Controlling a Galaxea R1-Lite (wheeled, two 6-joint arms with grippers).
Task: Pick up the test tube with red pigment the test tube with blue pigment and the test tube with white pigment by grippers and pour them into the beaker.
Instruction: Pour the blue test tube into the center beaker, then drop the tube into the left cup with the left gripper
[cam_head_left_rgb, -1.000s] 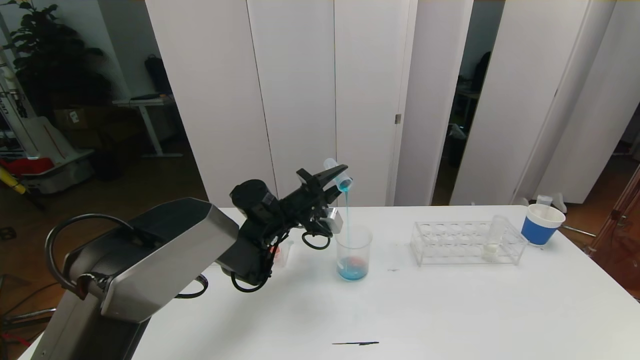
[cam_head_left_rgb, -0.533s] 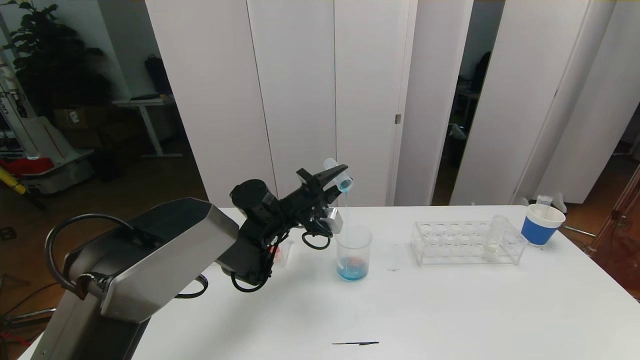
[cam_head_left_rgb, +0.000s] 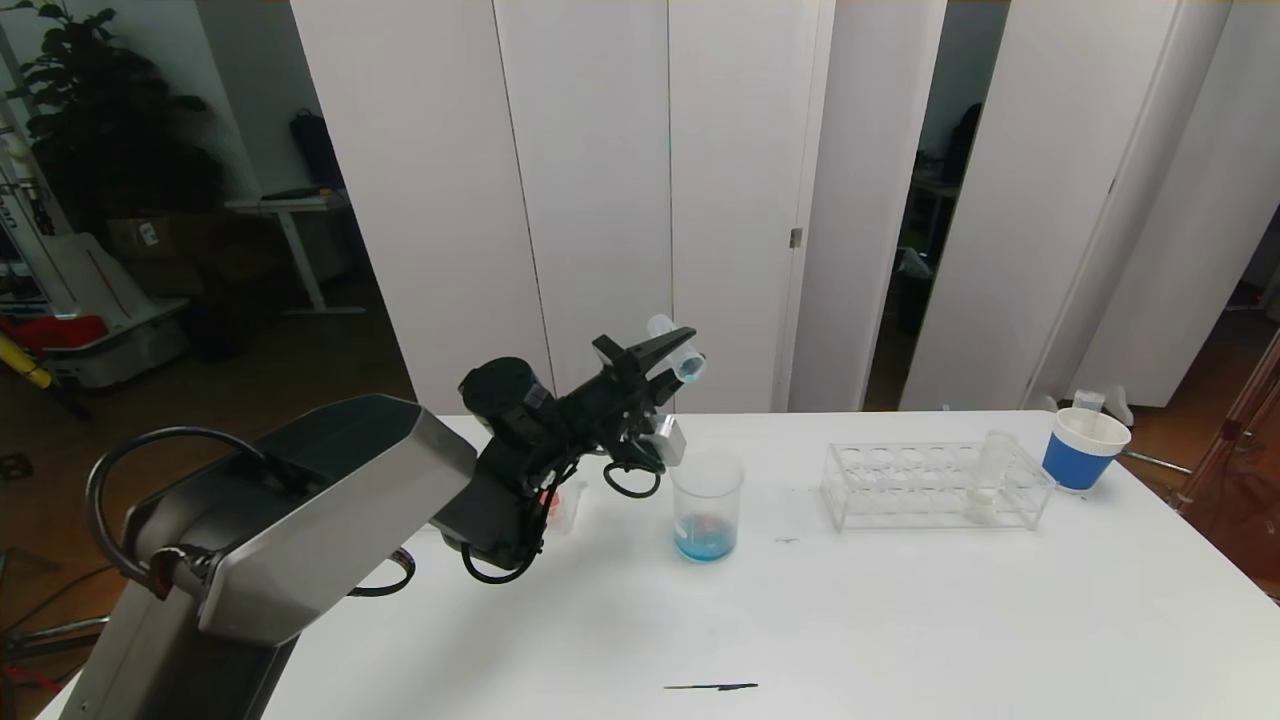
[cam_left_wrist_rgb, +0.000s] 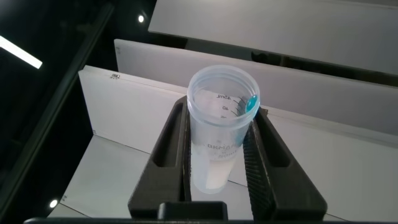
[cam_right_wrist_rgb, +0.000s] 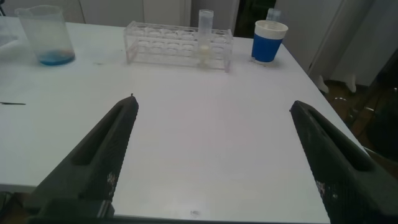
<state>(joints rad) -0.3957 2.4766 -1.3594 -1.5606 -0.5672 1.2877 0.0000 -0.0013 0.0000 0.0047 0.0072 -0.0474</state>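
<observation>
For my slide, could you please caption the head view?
Left gripper holds the tipped, nearly drained blue-pigment tube above the beaker; white-pigment tube waits in the rack.

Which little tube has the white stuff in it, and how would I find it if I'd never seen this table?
Start at the white table and find the clear plastic rack with rows of round holes, beside the blue paper cup. The slim clear test tube with milky white liquid stands upright near the rack's cup end. It is the only tube in the rack; every other hole looks empty.
</observation>
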